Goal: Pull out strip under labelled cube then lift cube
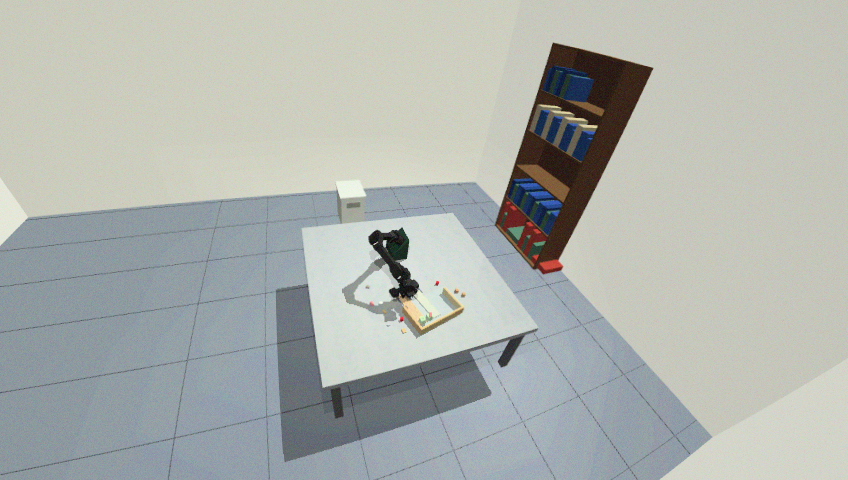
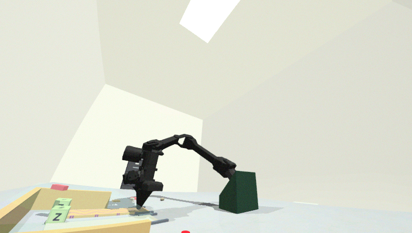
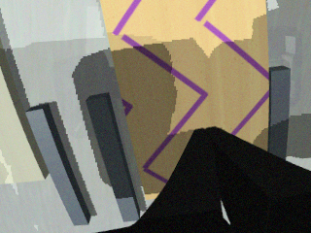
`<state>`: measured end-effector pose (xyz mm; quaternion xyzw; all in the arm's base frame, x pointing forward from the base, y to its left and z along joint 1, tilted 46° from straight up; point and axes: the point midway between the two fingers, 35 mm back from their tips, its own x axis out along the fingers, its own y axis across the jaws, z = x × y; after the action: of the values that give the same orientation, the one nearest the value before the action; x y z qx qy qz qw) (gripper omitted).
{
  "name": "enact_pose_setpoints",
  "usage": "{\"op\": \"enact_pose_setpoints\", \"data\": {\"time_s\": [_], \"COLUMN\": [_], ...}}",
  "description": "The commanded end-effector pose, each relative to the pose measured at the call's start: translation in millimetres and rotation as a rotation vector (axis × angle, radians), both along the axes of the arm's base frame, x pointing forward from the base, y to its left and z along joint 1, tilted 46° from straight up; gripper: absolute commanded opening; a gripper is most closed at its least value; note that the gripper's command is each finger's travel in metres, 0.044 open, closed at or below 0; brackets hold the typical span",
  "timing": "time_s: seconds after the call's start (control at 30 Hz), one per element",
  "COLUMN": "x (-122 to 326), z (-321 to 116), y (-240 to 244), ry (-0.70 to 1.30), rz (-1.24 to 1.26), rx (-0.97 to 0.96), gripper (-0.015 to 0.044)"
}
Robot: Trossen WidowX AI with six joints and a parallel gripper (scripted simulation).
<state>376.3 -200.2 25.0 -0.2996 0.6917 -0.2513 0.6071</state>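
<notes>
Gripper (image 2: 141, 203): fingers fully closed with nothing between them; tip pressed down on the near end of the tan strip, lower centre-left of the exterior view
Strip (image 3: 189, 46): tan with purple zigzag; fills upper centre of wrist view
Labelled cube (image 2: 57, 215): green, marked Z; lower left, inside the wooden tray (image 2: 17, 202)
</notes>
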Motion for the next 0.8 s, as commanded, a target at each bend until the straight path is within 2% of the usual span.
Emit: {"op": "enact_pose_setpoints", "data": {"time_s": [0.0, 0.77], "x": [-11.6, -46.3], "z": [-1.4, 3.0], "y": [-3.6, -4.8], "ry": [0.016, 0.018], "rz": [-0.008, -0.008], "rx": [0.004, 0.004], "gripper": [0.0000, 0.0000]}}
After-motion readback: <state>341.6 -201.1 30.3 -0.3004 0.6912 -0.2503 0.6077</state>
